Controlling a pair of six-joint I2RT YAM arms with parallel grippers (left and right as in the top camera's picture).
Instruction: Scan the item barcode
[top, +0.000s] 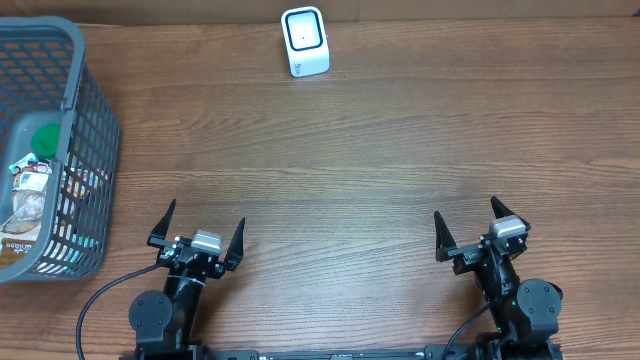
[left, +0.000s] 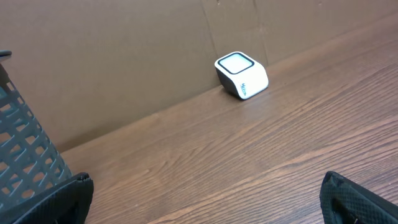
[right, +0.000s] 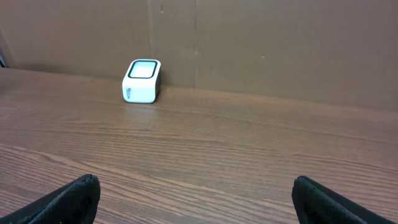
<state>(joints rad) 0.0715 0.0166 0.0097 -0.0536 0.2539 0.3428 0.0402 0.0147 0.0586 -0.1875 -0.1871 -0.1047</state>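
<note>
Right now we have both arms low at the near edge of the table (top: 350, 170), well apart from each other. Our left gripper (top: 206, 214) has its jaws spread wide with nothing between them, and our right gripper (top: 466, 208) is spread the same way, also empty. Neither touches anything but air above the wood.

The scanner (top: 305, 42), a small white box with a pale, dark-rimmed window on top, sits at the far edge of the table, right up against the brown cardboard wall (right: 280, 43). From both wrist cameras we see it ahead, with bare wood between it and our black fingers (left: 357, 199).

At the left edge stands a grey mesh basket (top: 95, 120). Inside it lie some packets (top: 30, 195) and a green cap (top: 45, 137), heaped together. We cannot make out any barcode on them from above.
</note>
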